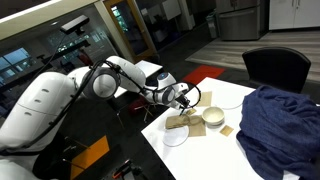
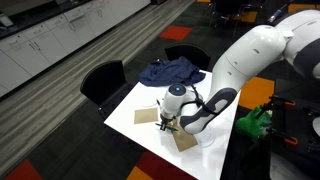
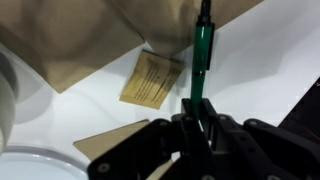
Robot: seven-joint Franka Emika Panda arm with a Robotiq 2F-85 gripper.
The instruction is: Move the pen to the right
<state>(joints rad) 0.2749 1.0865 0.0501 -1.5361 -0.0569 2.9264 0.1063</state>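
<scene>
Pen (image 3: 201, 60): green, upright in the wrist view, lower end pinched between the fingers, over the white table (image 3: 262, 62).
Gripper (image 3: 197, 110): pressed together on the pen.
Small cardboard piece (image 3: 152, 78): flat on the table, just beside the pen.
Bowl (image 1: 213, 117): near the gripper in an exterior view.
Blue cloth (image 1: 282, 122): heaped at the table's far side.

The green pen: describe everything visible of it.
In the wrist view the pen is a thin, straight, glossy green stick, plastic by its look, with a darker section at its far end. It runs almost straight away from the hand, whose fingers close on its near end from both sides. Behind it is the white table, with a tan cardboard piece off to one side. It is held up off the table.
</scene>
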